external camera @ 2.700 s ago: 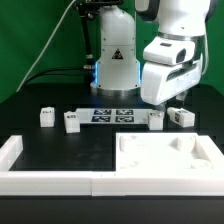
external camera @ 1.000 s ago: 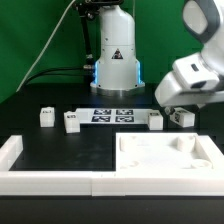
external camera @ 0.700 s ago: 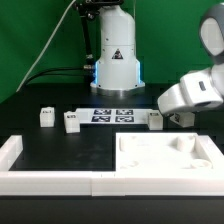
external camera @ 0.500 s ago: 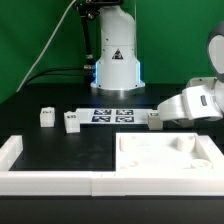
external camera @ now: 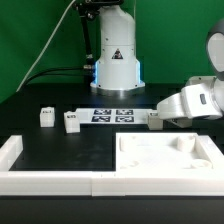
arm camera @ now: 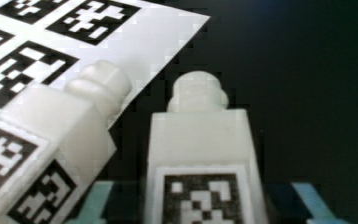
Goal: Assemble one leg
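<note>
In the wrist view a white leg [arm camera: 202,150] with a square marker tag lies between my two teal fingertips [arm camera: 105,200]. There is no gap on either side of it, and my gripper [arm camera: 208,205] is closed on it. A second leg [arm camera: 60,130] lies close beside it, at the edge of the marker board [arm camera: 140,40]. In the exterior view my gripper [external camera: 172,117] is low at the right and hides the leg it straddles. The second leg [external camera: 155,120] shows just beside it. Two more legs [external camera: 46,117] [external camera: 71,121] stand at the exterior view's left.
The marker board [external camera: 112,116] lies in front of the robot base [external camera: 115,65]. A wide white panel with raised corners [external camera: 165,160] lies at the front right. A white L-shaped rail [external camera: 12,160] runs along the front left.
My arm has swung from upright over the right legs, tilted over and come down to the rightmost leg, which it now hides. It has barely moved in the last half second.
</note>
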